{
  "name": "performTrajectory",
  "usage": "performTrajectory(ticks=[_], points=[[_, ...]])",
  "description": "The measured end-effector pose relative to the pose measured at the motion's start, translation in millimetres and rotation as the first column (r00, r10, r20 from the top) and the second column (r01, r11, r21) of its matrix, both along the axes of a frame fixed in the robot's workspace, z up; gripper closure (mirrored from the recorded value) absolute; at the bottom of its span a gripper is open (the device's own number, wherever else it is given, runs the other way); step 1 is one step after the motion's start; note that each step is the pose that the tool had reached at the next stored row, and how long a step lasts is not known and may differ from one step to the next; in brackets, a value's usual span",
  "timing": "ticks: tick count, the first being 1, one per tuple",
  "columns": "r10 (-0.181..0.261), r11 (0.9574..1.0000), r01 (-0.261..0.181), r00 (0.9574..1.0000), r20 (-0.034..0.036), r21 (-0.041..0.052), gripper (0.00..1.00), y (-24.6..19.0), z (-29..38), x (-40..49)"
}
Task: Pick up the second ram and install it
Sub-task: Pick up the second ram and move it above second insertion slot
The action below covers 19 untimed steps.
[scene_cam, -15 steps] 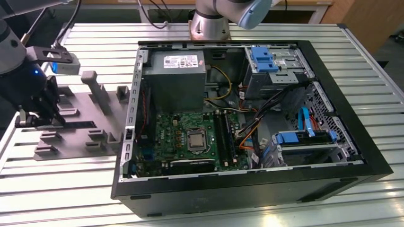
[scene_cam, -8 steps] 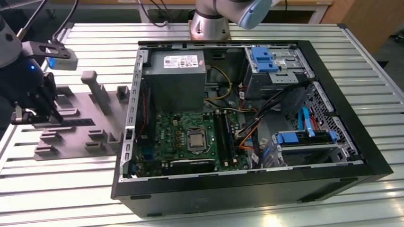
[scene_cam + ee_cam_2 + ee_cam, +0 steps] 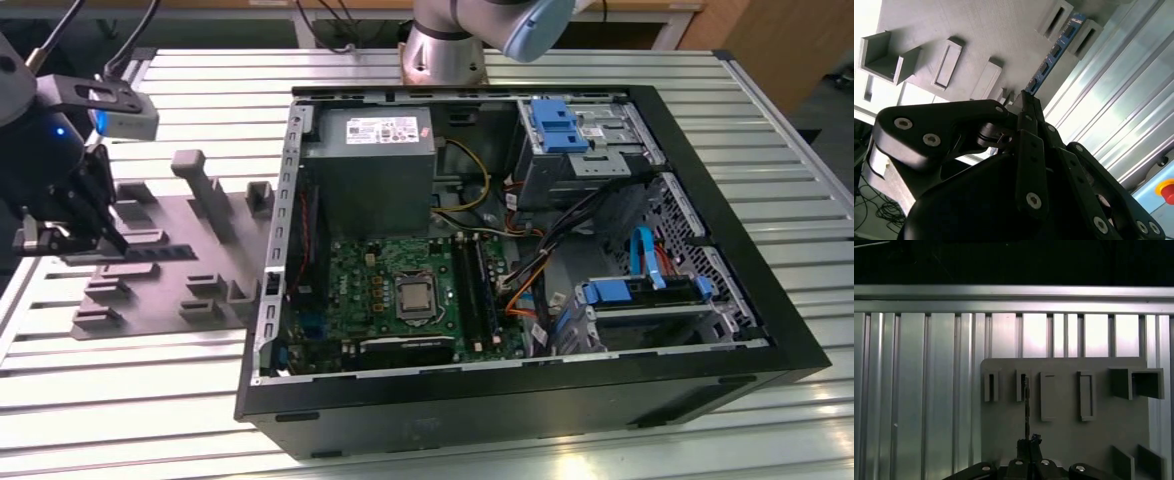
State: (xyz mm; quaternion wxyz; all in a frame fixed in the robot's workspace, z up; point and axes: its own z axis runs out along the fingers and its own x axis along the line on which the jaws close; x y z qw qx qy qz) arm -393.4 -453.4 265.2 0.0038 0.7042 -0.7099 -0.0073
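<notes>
Ribbed aluminium table (image 3: 134,400) carries a grey fixture plate (image 3: 154,288) beside the open computer case (image 3: 534,410). In the exterior view, the second ram (image 3: 142,250) is held just above the plate, long axis toward the case. The second wrist view shows its blue face and the first wrist view its edge. The gripper (image 3: 1023,100) is pinched on its middle.

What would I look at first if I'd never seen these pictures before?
Probably the big black computer case lying open in the middle of the exterior view, with its green board showing inside. At that view's left, the black gripper holds the middle of a thin blue memory stick above a grey holder.
</notes>
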Motion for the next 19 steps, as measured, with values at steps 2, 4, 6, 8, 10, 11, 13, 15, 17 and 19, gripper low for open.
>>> performTrajectory(ticks=[2, 4, 6, 8, 10, 11, 13, 15, 17, 19], points=[[0.0, 1.0, 0.0, 1.0, -0.0001, -0.0001, 0.88, 0.0, 2.8, 0.0], [0.0, 1.0, 0.0, 1.0, 0.0, 0.0, 0.88, 0.0, 6.0, 0.0], [0.0, 1.0, 0.0, 1.0, 0.0, 0.0, 0.88, 0.0, 9.4, 0.0], [0.0, 1.0, 0.0, 1.0, 0.0, 0.0, 0.88, 0.0, 12.7, 0.0], [0.0, 1.0, 0.0, 1.0, -0.0001, -0.0001, 0.88, 0.0, 16.0, 0.0], [0.0, 1.0, 0.0, 1.0, 0.0001, 0.0001, 0.88, 0.0, 17.6, 0.0], [0.0, 1.0, 0.0, 1.0, 0.0, 0.0, 0.88, 0.1, 21.1, 0.0], [0.0, 1.0, 0.0, 1.0, -0.0001, -0.0001, 0.88, 0.1, 24.2, 0.0], [0.0, 1.0, 0.0, 1.0, 0.0, 0.0, 0.88, 0.1, 27.4, 0.0], [0.0, 1.0, 0.0, 1.0, 0.0, 0.0, 0.88, 0.1, 30.3, 0.0]])
